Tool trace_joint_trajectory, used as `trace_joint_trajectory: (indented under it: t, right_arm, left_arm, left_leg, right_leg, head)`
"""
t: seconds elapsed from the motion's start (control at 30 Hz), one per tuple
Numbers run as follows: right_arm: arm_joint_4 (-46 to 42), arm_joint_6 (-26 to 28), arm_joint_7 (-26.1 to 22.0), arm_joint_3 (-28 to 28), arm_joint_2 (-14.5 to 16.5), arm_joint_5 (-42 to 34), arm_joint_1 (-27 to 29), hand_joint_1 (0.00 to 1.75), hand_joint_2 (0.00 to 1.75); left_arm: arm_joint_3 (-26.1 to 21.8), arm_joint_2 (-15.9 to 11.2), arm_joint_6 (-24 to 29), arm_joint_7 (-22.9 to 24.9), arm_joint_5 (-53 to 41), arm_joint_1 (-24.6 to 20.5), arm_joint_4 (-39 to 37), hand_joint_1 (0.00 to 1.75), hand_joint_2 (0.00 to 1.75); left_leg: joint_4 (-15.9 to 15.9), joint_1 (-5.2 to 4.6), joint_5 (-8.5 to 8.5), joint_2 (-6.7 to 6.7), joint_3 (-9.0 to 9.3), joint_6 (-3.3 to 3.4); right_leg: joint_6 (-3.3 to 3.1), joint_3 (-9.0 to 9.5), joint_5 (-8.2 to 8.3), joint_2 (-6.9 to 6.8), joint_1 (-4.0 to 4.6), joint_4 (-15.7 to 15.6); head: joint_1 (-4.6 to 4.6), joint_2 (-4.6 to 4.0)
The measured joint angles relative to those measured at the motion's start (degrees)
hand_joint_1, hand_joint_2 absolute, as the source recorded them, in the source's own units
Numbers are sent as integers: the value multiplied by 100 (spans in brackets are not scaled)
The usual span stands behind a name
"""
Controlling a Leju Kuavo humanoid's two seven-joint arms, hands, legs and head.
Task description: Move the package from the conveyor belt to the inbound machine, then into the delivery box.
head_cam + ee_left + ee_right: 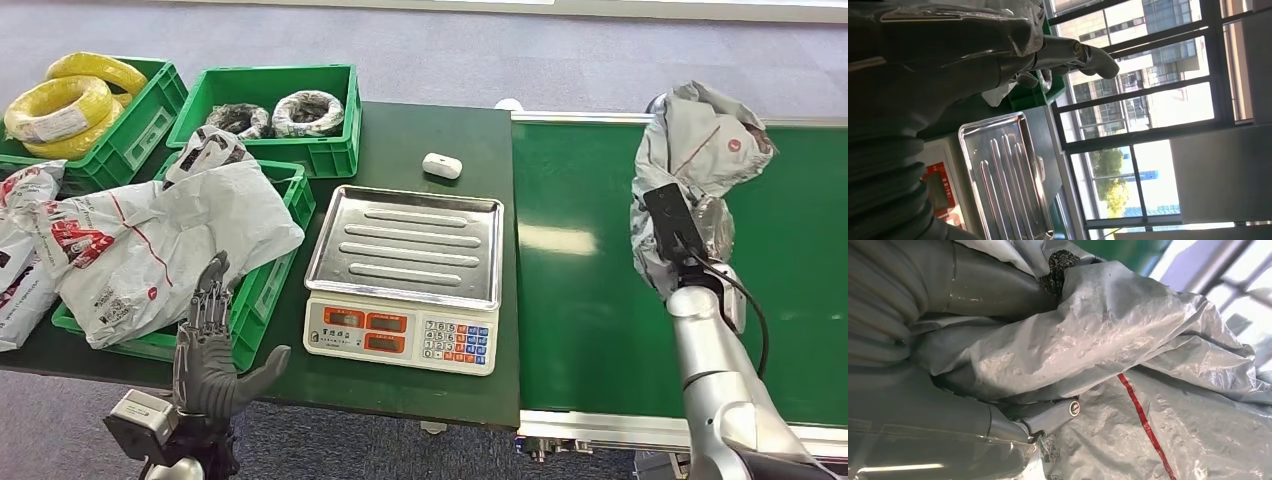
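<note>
Package (700,160) sits at about two o'clock in the head view, lifted over the conveyor belt (590,300) in my right hand (690,250); I want to carry it level toward nine o'clock onto the scale (405,245). My left hand (210,350) idles empty, fingers spread, at seven o'clock. Left wrist view: the scale's tray (1008,175) looks bare. Right wrist view: fingers (1053,415) clamp crumpled plastic, so I judge slow moves safest.

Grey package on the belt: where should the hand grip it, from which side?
The grey package is a soft, crumpled bag, so pinch a bunched fold, not a flat face. The right hand already comes in from its near, robot-facing end, with bag film bunched against it. That end looks best: it is nearest and unobstructed on the conveyor belt.
</note>
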State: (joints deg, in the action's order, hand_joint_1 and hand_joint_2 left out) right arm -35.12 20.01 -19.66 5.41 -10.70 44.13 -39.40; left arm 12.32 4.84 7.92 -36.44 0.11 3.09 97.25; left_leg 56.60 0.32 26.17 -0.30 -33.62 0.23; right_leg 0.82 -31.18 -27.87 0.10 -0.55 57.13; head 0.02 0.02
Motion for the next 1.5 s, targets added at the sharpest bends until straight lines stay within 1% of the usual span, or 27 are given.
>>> trace_joint_trajectory:
  t: [0.07,0.13,0.2,0.27,0.33,0.43,0.53,0.6,0.7,0.73,0.83,0.87,0.93,1.07,1.23,1.4,1.47,1.5]
  right_arm:
    - [-536,-288,-92,-189,191,-160,132,175,175]
    - [-997,-454,-59,-403,339,-241,235,175,175]
    - [-1341,-741,-141,-602,458,-303,285,175,175]
    - [-1586,-1210,-252,-842,597,-309,288,175,175]
    - [-1775,-1689,-244,-1163,788,-262,265,175,175]
    - [-1924,-2181,-163,-1648,1103,-167,205,175,175]
    - [-1923,-2654,-157,-2154,1345,-46,66,175,175]
    - [-1856,-2831,-158,-2485,1476,-1,-48,175,175]
    - [-1691,-2893,-159,-2857,1648,11,-210,175,175]
    - [-1632,-2893,-159,-2932,1686,10,-255,166,175]
    - [-1481,-2886,-149,-3079,1754,1,-347,35,175]
    - [-1439,-2865,-111,-3114,1768,16,-370,0,175]
    - [-1348,-2763,102,-3174,1792,114,-416,0,175]
    - [-1119,-2437,788,-3254,1838,404,-519,0,175]
    - [-815,-2335,1169,-3271,1854,552,-621,0,175]
    - [-688,-2290,1251,-3255,1854,540,-622,0,175]
    - [-707,-2260,1074,-3199,1853,327,-572,0,175]
    - [-762,-2243,912,-3144,1852,148,-513,0,175]
  left_arm:
    - [-30,-3,-71,-26,22,-81,-11,0,175]
    - [-63,-3,-120,-32,34,-155,-22,0,175]
    - [-85,-3,-160,-38,30,-211,-30,0,175]
    - [-101,0,-219,-25,2,-292,-48,0,175]
    - [-118,8,-287,9,-29,-416,-84,0,175]
    - [-139,38,-368,58,-67,-591,-151,0,175]
    - [-195,86,-461,167,-117,-704,-192,0,175]
    - [-248,137,-496,265,-146,-765,-197,0,175]
    - [-353,198,-504,383,-188,-812,-175,0,175]
    - [-392,210,-505,405,-200,-813,-160,0,175]
    - [-489,234,-521,439,-219,-806,-106,0,175]
    - [-516,242,-529,446,-224,-801,-90,0,175]
    - [-565,257,-532,453,-243,-778,-55,0,175]
    - [-660,292,-504,486,-310,-666,68,0,175]
    - [-728,329,-553,563,-440,-603,143,0,175]
    - [-737,340,-605,614,-749,-606,142,0,175]
    - [-719,340,-599,651,-981,-631,112,0,175]
    - [-695,339,-585,682,-1142,-669,69,0,175]
  left_leg:
    - [0,2,-1,0,1,-2]
    - [0,4,-2,-2,-1,-3]
    - [-1,4,-2,-2,-3,-4]
    - [-1,4,-2,7,-4,-4]
    - [-1,4,-3,19,-1,-5]
    - [-1,6,-5,18,1,-8]
    - [-1,8,-6,20,0,-9]
    - [-1,8,-6,23,-1,-10]
    - [-1,8,-6,17,-2,-10]
    - [-1,8,-6,16,-2,-10]
    - [-1,7,-6,16,-3,-9]
    - [-1,7,-6,16,-3,-9]
    - [-1,7,-6,15,-3,-9]
    - [-1,7,-6,15,-3,-9]
    - [-1,7,-6,10,-3,-10]
    - [-1,7,-6,7,-2,-10]
    - [0,7,-6,7,-2,-10]
    - [0,7,-6,5,-2,-9]
  right_leg:
    - [0,-1,0,0,1,0]
    - [-1,-1,-1,-2,2,0]
    - [-1,0,-1,-2,2,1]
    - [-1,-2,0,8,2,2]
    - [-2,-4,1,18,2,2]
    - [-3,-4,1,17,3,3]
    - [-3,-4,1,17,6,5]
    - [-3,-6,1,17,6,5]
    - [-3,-6,0,16,5,5]
    - [-3,-6,0,15,5,5]
    - [-3,-5,0,15,4,4]
    - [-3,-5,0,15,4,3]
    - [-3,-5,1,15,4,3]
    - [-3,-6,1,16,4,3]
    - [-3,-6,1,15,5,4]
    - [-3,-9,1,16,4,3]
    - [-3,-11,1,14,4,2]
    - [-3,-11,1,11,4,2]
  head:
    - [-1,-1]
    - [0,-1]
    - [0,-1]
    - [2,-1]
    - [2,-1]
    - [0,0]
    - [1,0]
    - [1,0]
    - [2,0]
    - [2,0]
    - [3,-1]
    - [3,-1]
    - [3,-1]
    - [2,0]
    - [3,-1]
    - [3,0]
    - [2,-1]
    - [3,-1]
